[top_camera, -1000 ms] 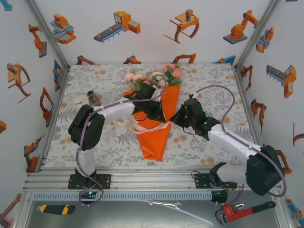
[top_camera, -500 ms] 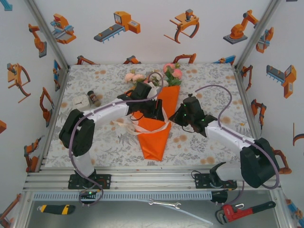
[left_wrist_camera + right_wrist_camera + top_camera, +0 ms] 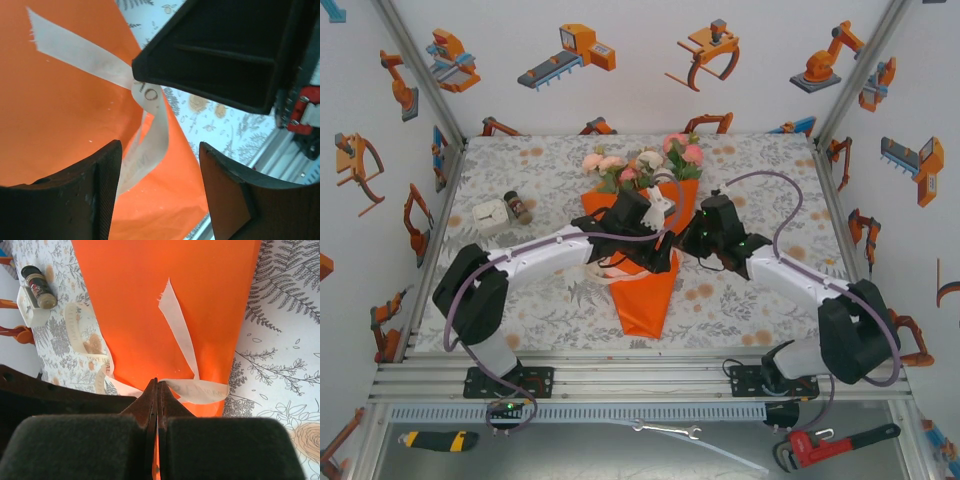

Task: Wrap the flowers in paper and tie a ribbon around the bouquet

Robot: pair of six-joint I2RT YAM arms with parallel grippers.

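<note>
The bouquet lies mid-table, its flowers point(image 3: 640, 165) at the far end of the orange paper point(image 3: 645, 295) cone. Over the cone's waist, my left gripper point(image 3: 660, 250) and right gripper point(image 3: 680, 240) meet. In the right wrist view the right gripper point(image 3: 156, 385) is shut on the cream ribbon point(image 3: 182, 337) where its strands cross over the paper point(image 3: 165, 305). My left gripper point(image 3: 160, 165) stands open above the paper point(image 3: 60, 110). A loop of ribbon point(image 3: 150, 145) hangs loose by its left finger point(image 3: 100, 190), not pinched.
A small jar point(image 3: 516, 207) and a white box point(image 3: 490, 214) stand on the tablecloth left of the bouquet. A red pipe wrench point(image 3: 825, 445), a spanner point(image 3: 665, 430) and a yellow knife point(image 3: 438, 439) lie below the table's front rail.
My left gripper has opened and let go of the ribbon, rising a little. The right gripper stayed shut and moved left, up against the cone's waist.
</note>
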